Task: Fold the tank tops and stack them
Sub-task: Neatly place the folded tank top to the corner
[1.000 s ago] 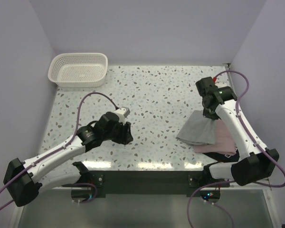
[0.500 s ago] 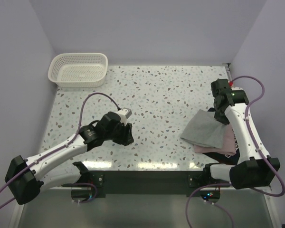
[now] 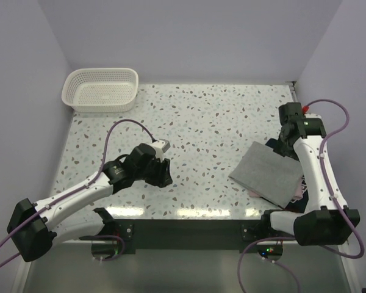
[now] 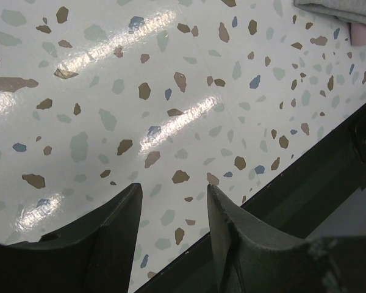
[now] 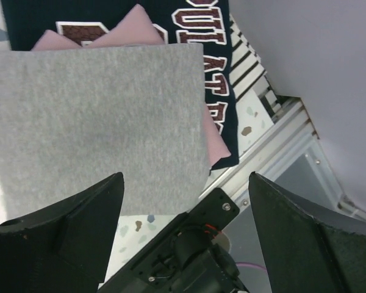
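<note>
- Apparently the job is almost done: the grey top (image 3: 267, 176) lies folded into a flat rectangle on the desk (image 3: 207, 122), as the upper layer of the pile.
- Under the grey top sits the pink top (image 5: 119, 30), with its corners poking out past the grey edge.
- Beneath the grey top, lowest of all, is the navy top (image 5: 79, 11), its lettering showing along the far side.
- How neatly those two are folded is hard to tell, since the grey top covers most of them.
- The right hand (image 5: 184, 180) hangs over the grey top's far edge, spread wide and holding nothing.
- The left hand (image 4: 172, 189) is well apart from the grey top, parted and empty over bare desk.
- What is left, I judge, is at most squaring up the pile.
</note>
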